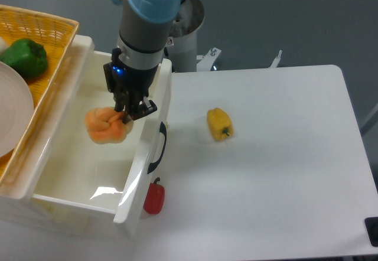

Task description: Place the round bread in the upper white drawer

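Observation:
The round bread (107, 126), an orange-tan lumpy bun, hangs over the inside of the upper white drawer (65, 191), near its right side. My gripper (126, 117) is shut on the bread's right edge, with the arm coming down from above. The drawer stands pulled open, its dark curved handle (158, 149) facing the table. I cannot tell whether the bread touches the drawer floor.
A yellow bell pepper (219, 123) lies on the white table to the right of the drawer. A small red pepper (154, 198) sits by the drawer's front corner. A yellow wicker basket (46, 36) at the upper left holds a green pepper (25, 57) and a white plate (12, 110).

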Controlling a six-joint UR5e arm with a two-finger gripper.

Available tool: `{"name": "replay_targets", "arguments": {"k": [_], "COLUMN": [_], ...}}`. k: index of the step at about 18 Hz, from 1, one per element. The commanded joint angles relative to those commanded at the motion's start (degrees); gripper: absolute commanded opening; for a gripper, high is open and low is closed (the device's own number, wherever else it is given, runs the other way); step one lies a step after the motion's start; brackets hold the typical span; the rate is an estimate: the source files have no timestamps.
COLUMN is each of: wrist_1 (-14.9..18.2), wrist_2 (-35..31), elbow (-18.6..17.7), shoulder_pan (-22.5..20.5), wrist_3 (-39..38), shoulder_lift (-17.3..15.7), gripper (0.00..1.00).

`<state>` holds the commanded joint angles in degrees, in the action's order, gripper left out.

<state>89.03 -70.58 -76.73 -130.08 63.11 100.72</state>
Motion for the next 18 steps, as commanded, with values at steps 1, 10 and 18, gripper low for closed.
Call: {"name": "replay_targets", "arguments": {"k": [1,10,18], "wrist_1": [0.2,-0.1,-5.9], "wrist_2": [0.0,-0.3,-4.0], "elbow": [0.0,-0.5,-0.5], "shoulder_pan": [0.0,-0.1,-6.2], "wrist_3": [0.0,-5.5,-5.9], "shoulder_lift": [0.0,0.4,0.8], "gripper": [1.0,1.0,1.0]}}
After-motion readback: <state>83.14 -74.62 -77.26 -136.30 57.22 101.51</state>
